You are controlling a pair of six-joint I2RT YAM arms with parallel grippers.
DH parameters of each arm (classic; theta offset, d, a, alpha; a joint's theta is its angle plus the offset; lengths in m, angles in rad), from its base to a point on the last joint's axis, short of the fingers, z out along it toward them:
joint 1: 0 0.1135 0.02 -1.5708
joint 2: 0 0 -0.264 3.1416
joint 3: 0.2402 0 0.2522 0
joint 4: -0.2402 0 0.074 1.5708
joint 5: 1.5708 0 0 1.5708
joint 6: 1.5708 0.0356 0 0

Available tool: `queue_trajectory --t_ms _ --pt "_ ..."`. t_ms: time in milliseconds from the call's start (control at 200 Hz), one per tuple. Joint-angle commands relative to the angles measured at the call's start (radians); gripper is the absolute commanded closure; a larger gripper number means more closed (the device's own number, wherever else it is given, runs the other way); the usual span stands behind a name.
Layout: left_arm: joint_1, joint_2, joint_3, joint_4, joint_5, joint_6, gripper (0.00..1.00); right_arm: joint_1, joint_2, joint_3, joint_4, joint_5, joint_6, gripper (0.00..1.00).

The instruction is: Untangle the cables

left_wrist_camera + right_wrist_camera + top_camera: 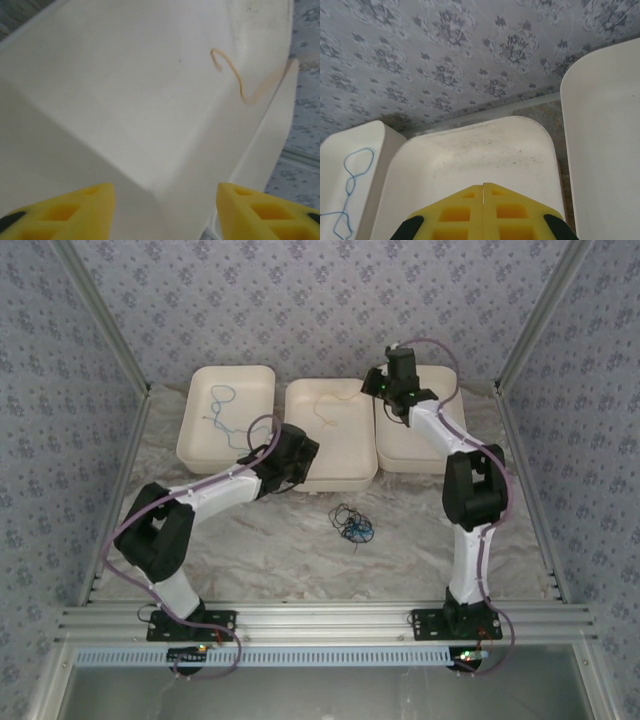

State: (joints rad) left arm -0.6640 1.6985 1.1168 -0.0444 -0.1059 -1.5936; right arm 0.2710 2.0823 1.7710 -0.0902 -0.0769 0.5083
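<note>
A tangle of black and blue cables (pixel 352 525) lies on the marbled table, in front of the middle tray. A loose blue cable (pixel 222 405) (pixel 351 180) rests in the left white tray (pixel 195 440). In the middle tray (pixel 345 475) lies a yellow-tan cable (pixel 325 405) (pixel 235 75). My left gripper (pixel 305 450) (pixel 165 192) hangs open over that tray's near left corner, nothing between its yellow fingers. At the gap between the middle and right trays, my right gripper (pixel 372 383) (pixel 483 186) is shut, with the yellow-tan cable held in it.
The right white tray (pixel 400 455) sits under the right arm. Patterned walls (pixel 300 300) close in the back and both sides. Open tabletop (pixel 300 560) stretches between the tangle and the arm bases.
</note>
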Motion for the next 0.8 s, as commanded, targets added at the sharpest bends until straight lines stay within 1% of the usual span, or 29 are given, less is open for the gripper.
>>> queue_trajectory --t_ms 0,55,105,210,360,480,570,695,750,794 --pt "0.001 -0.011 0.061 -0.119 -0.056 0.045 0.38 0.010 0.042 0.085 -0.082 -0.020 -0.056 1.00" --pt "-0.004 -0.034 0.069 -0.149 -0.072 0.056 0.37 0.011 0.052 0.098 -0.093 -0.021 -0.062 1.00" --pt "-0.009 -0.053 0.071 -0.163 -0.080 0.061 0.34 0.011 0.066 0.114 -0.111 -0.025 -0.063 1.00" --pt "-0.013 -0.087 0.076 -0.205 -0.060 0.060 0.34 0.017 0.088 0.138 -0.135 -0.042 -0.075 1.00" --pt "-0.040 -0.189 0.030 -0.221 -0.127 0.047 0.34 0.035 0.115 0.182 -0.188 -0.026 -0.101 1.00" --pt "-0.049 -0.275 0.008 -0.246 -0.163 0.068 0.35 0.044 0.117 0.180 -0.214 -0.027 -0.097 1.00" --pt "-0.051 -0.337 -0.002 -0.276 -0.195 0.099 0.35 0.066 0.090 0.144 -0.214 -0.028 -0.110 1.00" --pt "-0.052 -0.417 -0.029 -0.302 -0.229 0.143 0.35 0.112 0.018 0.035 -0.171 0.011 -0.124 1.00" --pt "-0.052 -0.448 -0.041 -0.312 -0.236 0.154 0.35 0.137 -0.009 -0.003 -0.176 0.047 -0.130 1.00" --pt "-0.052 -0.471 -0.055 -0.318 -0.241 0.160 0.35 0.153 -0.027 -0.031 -0.187 0.079 -0.137 0.92"
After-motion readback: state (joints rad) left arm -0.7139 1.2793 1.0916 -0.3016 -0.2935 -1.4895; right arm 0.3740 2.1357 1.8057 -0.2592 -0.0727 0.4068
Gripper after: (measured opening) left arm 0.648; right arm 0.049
